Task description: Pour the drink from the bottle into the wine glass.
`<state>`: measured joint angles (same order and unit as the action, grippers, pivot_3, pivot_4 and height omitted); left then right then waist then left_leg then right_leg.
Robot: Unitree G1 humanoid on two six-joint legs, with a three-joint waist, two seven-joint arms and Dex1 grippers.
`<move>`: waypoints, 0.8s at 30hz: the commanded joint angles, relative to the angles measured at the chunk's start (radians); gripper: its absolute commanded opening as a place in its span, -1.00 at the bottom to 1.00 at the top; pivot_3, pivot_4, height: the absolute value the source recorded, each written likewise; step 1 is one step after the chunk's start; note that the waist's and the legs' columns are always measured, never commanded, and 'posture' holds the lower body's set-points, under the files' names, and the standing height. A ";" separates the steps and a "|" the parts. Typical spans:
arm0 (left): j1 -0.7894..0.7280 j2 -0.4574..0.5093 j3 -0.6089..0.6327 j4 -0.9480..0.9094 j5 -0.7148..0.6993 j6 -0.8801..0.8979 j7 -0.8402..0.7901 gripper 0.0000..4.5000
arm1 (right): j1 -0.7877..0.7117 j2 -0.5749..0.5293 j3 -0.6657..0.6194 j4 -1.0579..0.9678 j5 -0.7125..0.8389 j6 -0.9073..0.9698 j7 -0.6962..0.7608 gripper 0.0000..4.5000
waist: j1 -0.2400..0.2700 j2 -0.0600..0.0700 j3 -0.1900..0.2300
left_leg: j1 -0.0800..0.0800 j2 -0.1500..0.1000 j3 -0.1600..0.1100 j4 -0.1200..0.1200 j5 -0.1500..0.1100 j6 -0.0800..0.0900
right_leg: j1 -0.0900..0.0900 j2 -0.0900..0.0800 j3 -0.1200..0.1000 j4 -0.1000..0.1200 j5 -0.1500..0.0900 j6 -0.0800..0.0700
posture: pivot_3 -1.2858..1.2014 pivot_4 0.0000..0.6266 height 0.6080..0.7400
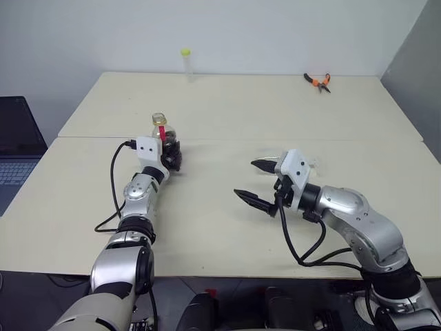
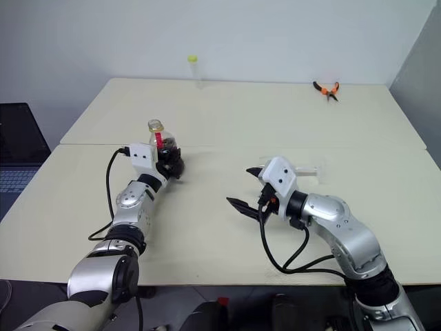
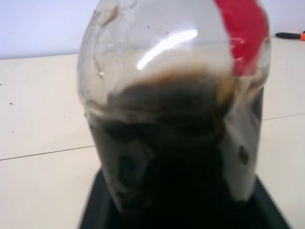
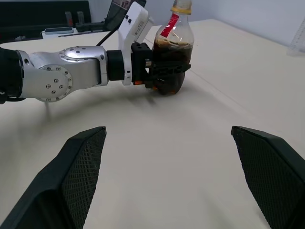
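While the right gripper is held with its black fingers spread wide above the cream table, the small clear plastic bottle of dark drink is seen upright between the left gripper's fingers; whether it is clamped cannot be told.
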<state>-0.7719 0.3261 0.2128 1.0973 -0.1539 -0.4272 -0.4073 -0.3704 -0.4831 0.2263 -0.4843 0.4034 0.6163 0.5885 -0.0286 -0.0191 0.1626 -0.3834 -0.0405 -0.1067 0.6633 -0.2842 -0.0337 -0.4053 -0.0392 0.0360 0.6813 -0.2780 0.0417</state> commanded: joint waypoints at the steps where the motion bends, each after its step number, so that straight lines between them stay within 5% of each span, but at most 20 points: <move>1: 0.017 -0.009 0.011 -0.008 -0.009 -0.019 -0.006 0.42 | -0.004 0.003 -0.005 -0.037 -0.009 -0.019 0.010 1.00 | -0.001 0.000 0.000 | 0.000 0.000 0.000 0.000 0.000 0.000 | 0.000 0.000 0.000 0.000 0.000 0.000 | 0.03 -0.52 1.00; 5: 0.061 -0.020 0.026 -0.057 -0.034 -0.007 -0.018 0.98 | -0.009 0.011 -0.011 -0.038 -0.015 -0.031 0.009 1.00 | -0.001 0.000 0.000 | 0.000 0.000 0.000 0.000 0.000 0.000 | 0.000 0.000 0.000 0.000 0.000 0.000 | 0.03 -0.52 1.00; 10: 0.152 -0.035 0.024 -0.184 -0.050 0.021 -0.027 0.98 | 0.002 0.012 -0.024 -0.046 -0.023 -0.040 0.012 1.00 | -0.002 0.000 0.000 | 0.000 0.000 0.000 0.000 0.000 0.000 | 0.000 0.000 0.000 0.000 0.000 0.000 | 0.03 -0.52 1.00; 18: 0.433 -0.041 0.010 -0.685 -0.083 0.212 0.006 0.98 | 0.104 -0.050 -0.102 -0.077 -0.070 -0.079 -0.018 1.00 | -0.001 0.000 0.000 | 0.000 0.000 0.000 0.000 0.000 0.000 | 0.000 -0.005 0.002 -0.001 0.000 0.000 | 0.03 -0.52 1.00; 24: 0.721 -0.029 -0.036 -1.097 -0.061 0.418 0.044 0.98 | 0.216 -0.122 -0.139 -0.006 -0.326 -0.246 -0.145 1.00 | 0.000 0.000 -0.001 | 0.001 0.001 0.001 -0.001 -0.002 0.003 | 0.000 -0.005 0.003 -0.001 0.000 0.000 | 0.03 -0.52 1.00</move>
<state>-0.0648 0.2892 0.2066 0.1033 -0.2192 -0.0459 -0.3539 -0.1562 -0.5921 0.0989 -0.4908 0.1568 0.4473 0.4850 -0.0285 -0.0189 0.1620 -0.3821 -0.0402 -0.1058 0.6622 -0.2861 -0.0308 -0.4044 -0.0440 0.0389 0.6806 -0.2780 0.0417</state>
